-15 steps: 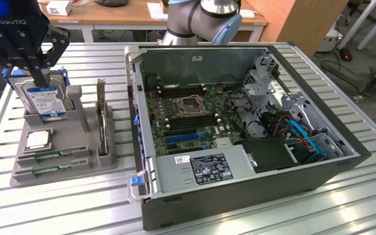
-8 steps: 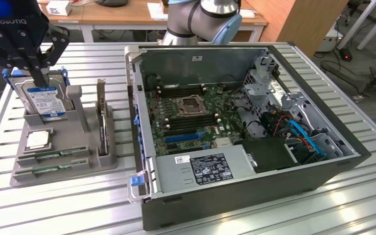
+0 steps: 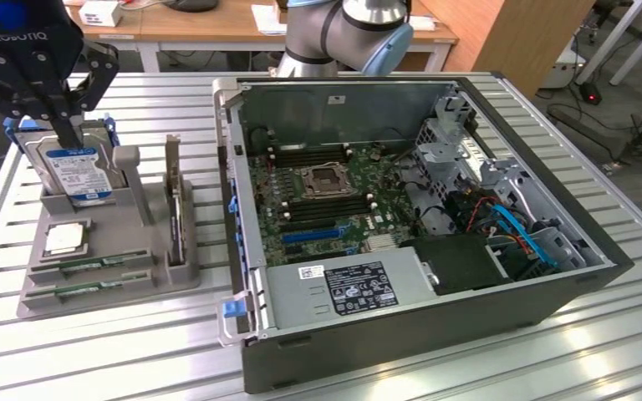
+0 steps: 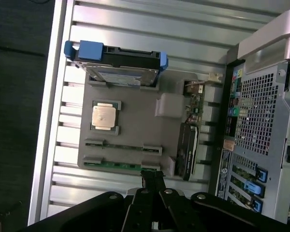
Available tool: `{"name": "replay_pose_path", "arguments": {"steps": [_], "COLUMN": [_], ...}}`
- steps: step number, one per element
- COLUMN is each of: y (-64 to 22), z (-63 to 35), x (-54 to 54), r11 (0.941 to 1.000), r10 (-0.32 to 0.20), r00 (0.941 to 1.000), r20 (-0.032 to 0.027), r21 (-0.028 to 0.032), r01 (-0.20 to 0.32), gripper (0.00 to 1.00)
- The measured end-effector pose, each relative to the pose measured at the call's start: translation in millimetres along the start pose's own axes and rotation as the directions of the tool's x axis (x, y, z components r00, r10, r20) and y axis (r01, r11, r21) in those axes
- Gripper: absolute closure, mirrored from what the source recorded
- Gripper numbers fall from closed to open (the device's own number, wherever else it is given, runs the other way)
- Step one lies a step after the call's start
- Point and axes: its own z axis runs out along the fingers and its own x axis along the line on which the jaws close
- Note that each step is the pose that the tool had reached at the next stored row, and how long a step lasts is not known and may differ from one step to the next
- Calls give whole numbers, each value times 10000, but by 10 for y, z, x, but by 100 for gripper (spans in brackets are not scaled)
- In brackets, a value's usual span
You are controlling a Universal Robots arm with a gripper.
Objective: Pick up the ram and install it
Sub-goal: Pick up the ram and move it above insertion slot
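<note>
Two rams, thin green sticks, lie in slots of the grey holder (image 3: 120,251): one ram (image 3: 93,266) (image 4: 121,146) and a second ram (image 3: 84,289) (image 4: 113,165) beside it at the holder's edge. My black gripper (image 3: 70,134) (image 4: 152,180) hangs above the holder at the exterior view's left, fingers shut together with nothing between them. In the wrist view the fingertips sit just past the end of the outer ram, well above it.
The holder also carries a silver hard drive (image 3: 76,167) with a blue label, a CPU (image 3: 64,238) and an upright dark expansion card (image 3: 173,205). An open computer case (image 3: 588,251) stands at the exterior view's right, its motherboard (image 3: 321,180) exposed.
</note>
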Motion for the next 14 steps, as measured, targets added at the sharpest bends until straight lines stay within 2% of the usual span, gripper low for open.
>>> {"name": "replay_pose_path", "arguments": {"steps": [7, 14], "y": [0, 0], "z": [0, 0], "x": [1, 1], "r11": [9977, 9908], "r10": [-678, -1350], "r00": [9977, 9908], "r20": [-29, -56], "r21": [-17, -35], "r01": [678, 1350], "gripper": [91, 91]}}
